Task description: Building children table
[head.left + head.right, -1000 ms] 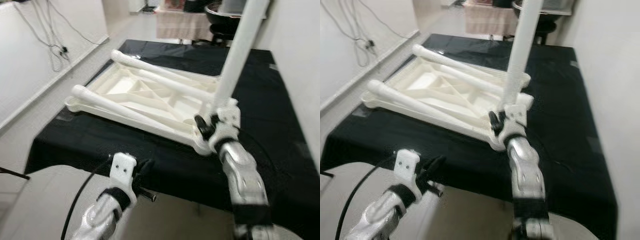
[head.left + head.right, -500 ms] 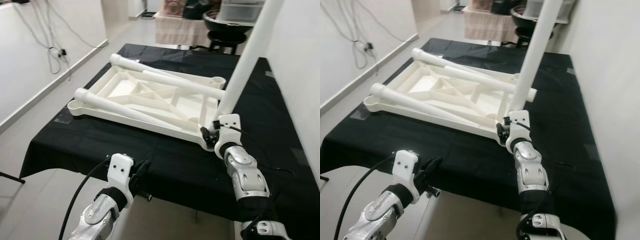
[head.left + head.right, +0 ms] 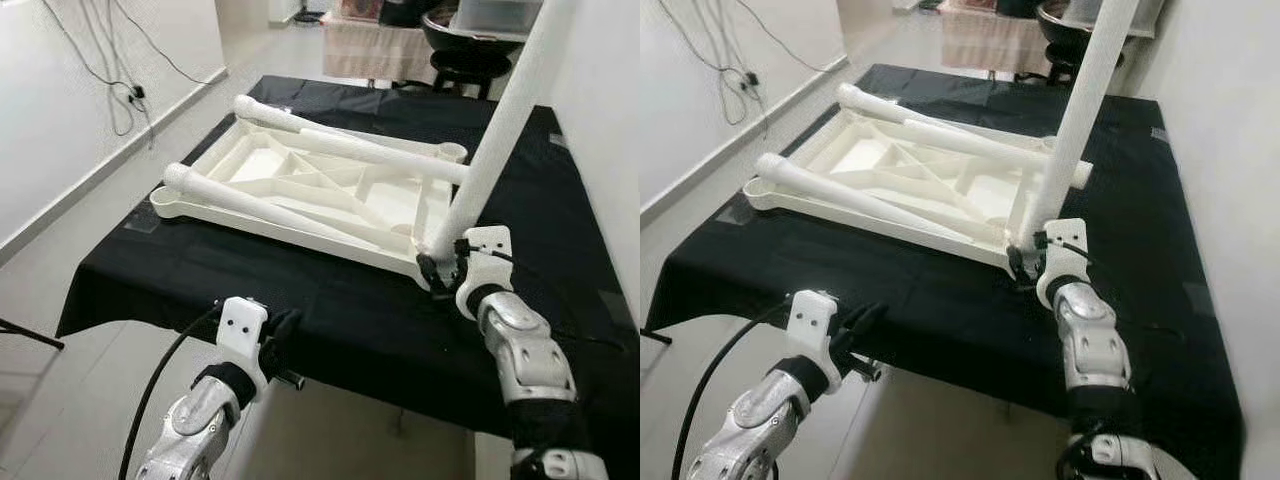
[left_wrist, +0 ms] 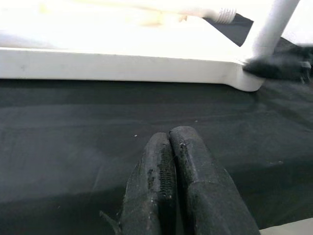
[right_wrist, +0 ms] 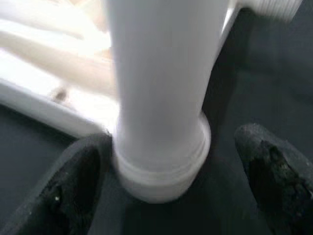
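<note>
We see a white plastic tabletop point(image 3: 300, 190) lying upside down on a table draped in black cloth point(image 3: 330, 310), and we place everything else from it. Three white legs point(image 3: 280, 208) lie loose across its ribbed underside. At its near right corner a fourth leg point(image 3: 500, 130) stands up, leaning a little to the right, its base at the corner socket. Our right gripper point(image 3: 437, 268) sits at that base; in the right wrist view its fingers point(image 5: 73, 186) stand apart on either side of the leg's collar point(image 5: 161, 166), one finger touching it and the other clear of it. Our left gripper point(image 4: 176, 196) hovers off the near edge of the cloth, well short of the tabletop, with its fingers pressed together and nothing between them.
</note>
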Robot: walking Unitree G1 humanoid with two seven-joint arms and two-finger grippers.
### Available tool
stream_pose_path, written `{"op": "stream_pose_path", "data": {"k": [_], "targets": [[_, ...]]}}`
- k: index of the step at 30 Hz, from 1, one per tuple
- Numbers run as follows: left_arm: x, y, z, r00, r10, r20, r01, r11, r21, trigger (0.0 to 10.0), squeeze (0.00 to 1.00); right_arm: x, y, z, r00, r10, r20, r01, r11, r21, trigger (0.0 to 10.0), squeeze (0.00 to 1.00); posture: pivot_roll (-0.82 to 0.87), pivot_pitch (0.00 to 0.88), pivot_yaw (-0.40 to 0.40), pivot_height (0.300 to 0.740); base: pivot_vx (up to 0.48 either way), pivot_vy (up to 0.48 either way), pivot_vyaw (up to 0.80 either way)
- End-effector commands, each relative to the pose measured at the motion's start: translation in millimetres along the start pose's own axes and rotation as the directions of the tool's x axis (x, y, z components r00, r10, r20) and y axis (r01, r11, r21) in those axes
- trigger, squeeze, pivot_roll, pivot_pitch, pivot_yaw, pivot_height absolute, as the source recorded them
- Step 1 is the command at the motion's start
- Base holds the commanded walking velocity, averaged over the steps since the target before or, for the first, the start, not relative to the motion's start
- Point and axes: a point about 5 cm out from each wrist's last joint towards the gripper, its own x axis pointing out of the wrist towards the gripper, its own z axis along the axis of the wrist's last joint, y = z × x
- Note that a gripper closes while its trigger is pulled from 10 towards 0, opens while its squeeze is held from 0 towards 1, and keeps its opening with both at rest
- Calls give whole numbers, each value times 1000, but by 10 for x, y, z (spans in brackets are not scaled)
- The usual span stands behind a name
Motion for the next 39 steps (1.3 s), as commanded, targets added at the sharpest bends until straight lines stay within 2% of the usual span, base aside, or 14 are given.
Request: {"op": "stream_pose_path", "data": {"k": [1, 2, 3, 4, 5, 6, 7, 8, 12, 14, 17, 19, 28, 39], "targets": [[-4, 17, -27, 1000, -3, -10, 3, 1000, 4, 10000, 0, -51, -23, -58, 999, 33, -20, -32, 999, 12, 10000, 1000, -80, 69, 4, 740, 0, 0, 0], [-4, 28, -24, 1000, -2, -9, 2, 1000, 5, 10000, 0, -99, -33, -73, 998, 66, -24, -66, 998, 4, 10000, 867, -91, 71, 7, 740, 0, 0, 0], [-4, 35, -23, 1000, -1, -9, 2, 1000, 7, 10000, 0, -133, -40, -85, 996, 88, -28, -88, 996, 0, 10000, 867, -91, 71, 7, 740, 0, 0, 0], [-2, 42, -21, 1000, -2, -9, 2, 1000, 8, 10000, 0, -181, -33, -91, 990, 139, -28, -138, 990, 21, 10000, 627, -99, 73, 8, 740, 0, 0, 0], [-1, 48, -19, 1000, -2, -8, 2, 1000, 9, 10000, 0, -213, -24, -93, 984, 175, -25, -174, 984, 37, 10000, 627, -101, 74, 8, 740, 0, 0, 0], [0, 54, -18, 1000, -3, -8, 3, 1000, 11, 10000, 0, -265, 0, -87, 973, 230, -14, -229, 973, 41, 10000, 137, -106, 75, 11, 740, 0, 0, 0], [0, 54, -18, 1000, -3, -8, 3, 1000, 11, 10000, 0, -265, 0, -87, 973, 230, -14, -229, 973, 41, 10000, 137, -106, 75, 11, 740, 0, 0, 0], [3, 61, -14, 1000, -3, -7, 3, 1000, 13, 10000, 0, -335, 46, -94, 952, 306, -14, -305, 951, 56, 10000, 0, -116, 76, 12, 740, 0, 0, 0], [12, 82, -4, 1000, 0, 0, 0, 1000, 8, 10000, 0, -481, 168, -115, 894, 448, -26, -447, 893, 50, 10000, 0, -123, 77, 18, 740, 0, 0, 0], [22, 117, 19, 1000, 22, 14, -23, 1000, 16, 10000, 0, -592, 348, -97, 816, 577, -17, -577, 816, 33, 10000, 0, -122, 73, 23, 740, 0, 0, 0], [24, 130, 27, 999, 30, 19, -31, 999, 20, 10000, 0, -633, 420, -86, 782, 623, -11, -622, 782, 30, 10000, 0, -120, 72, 24, 740, 0, 0, 0], [7, 216, 71, 993, 102, 52, -104, 994, 26, 10000, 0, -596, 592, -47, 760, 650, 29, -650, 759, 35, 10000, 0, -110, 65, 31, 740, 0, 0, 0], [-53, 456, 77, 948, 314, 55, -317, 947, 48, 10000, 0, -354, 927, 14, 779, 618, 107, -623, 782, 28, 10000, 0, -83, 49, 28, 740, 0, 0, 0], [-34, 553, 68, 922, 383, 63, -387, 918, 89, 10000, 0, -137, 1038, 86, 822, 547, 161, -548, 835, -40, 10000, 0, -67, 23, 38, 740, 0, 423, 0]]}}
